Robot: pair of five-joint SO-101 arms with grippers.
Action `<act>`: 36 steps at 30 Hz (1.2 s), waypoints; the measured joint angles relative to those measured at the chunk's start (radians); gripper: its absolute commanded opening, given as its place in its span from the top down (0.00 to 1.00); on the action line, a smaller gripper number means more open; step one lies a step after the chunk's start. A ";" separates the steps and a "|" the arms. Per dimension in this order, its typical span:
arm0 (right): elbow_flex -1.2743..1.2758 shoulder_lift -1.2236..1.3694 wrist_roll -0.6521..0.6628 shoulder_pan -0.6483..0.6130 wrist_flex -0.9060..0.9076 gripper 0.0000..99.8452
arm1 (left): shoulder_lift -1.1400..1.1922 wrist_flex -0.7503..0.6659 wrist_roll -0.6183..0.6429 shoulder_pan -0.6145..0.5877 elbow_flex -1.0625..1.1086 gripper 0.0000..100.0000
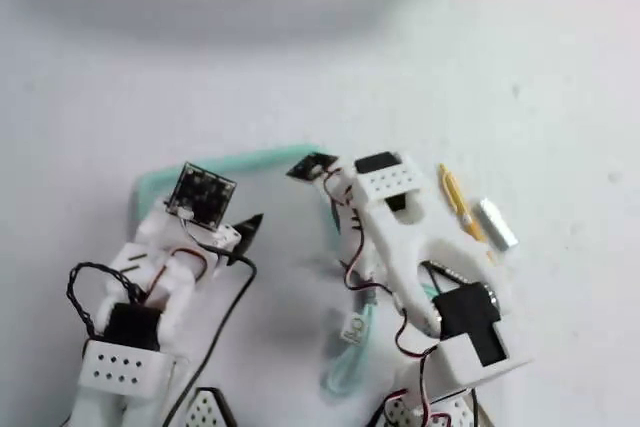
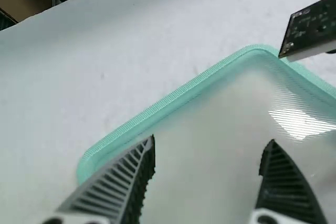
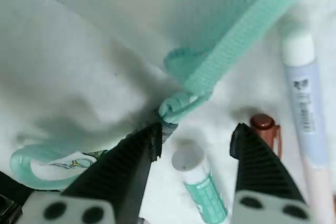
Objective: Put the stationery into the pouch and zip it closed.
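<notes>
The left claw [image 2: 210, 141] is held wide over the pouch [image 2: 236, 108]; the right claw [image 3: 199, 128], wide too, is set among pens [image 3: 303, 98].

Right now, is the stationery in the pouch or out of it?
Out. The teal pen, brown pen and blue pen lie beside the pouch, not inside.
</notes>
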 measured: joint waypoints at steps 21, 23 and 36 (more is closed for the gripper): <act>-0.023 0.133 -0.075 -0.037 -0.028 0.96 | 0.000 -0.005 0.000 0.000 0.000 0.68; -0.028 0.135 -0.075 -0.032 -0.037 0.98 | 0.000 -0.005 0.000 0.000 0.000 0.68; -0.138 -0.009 -0.012 0.052 0.101 0.98 | 0.000 0.002 0.000 0.000 0.000 0.68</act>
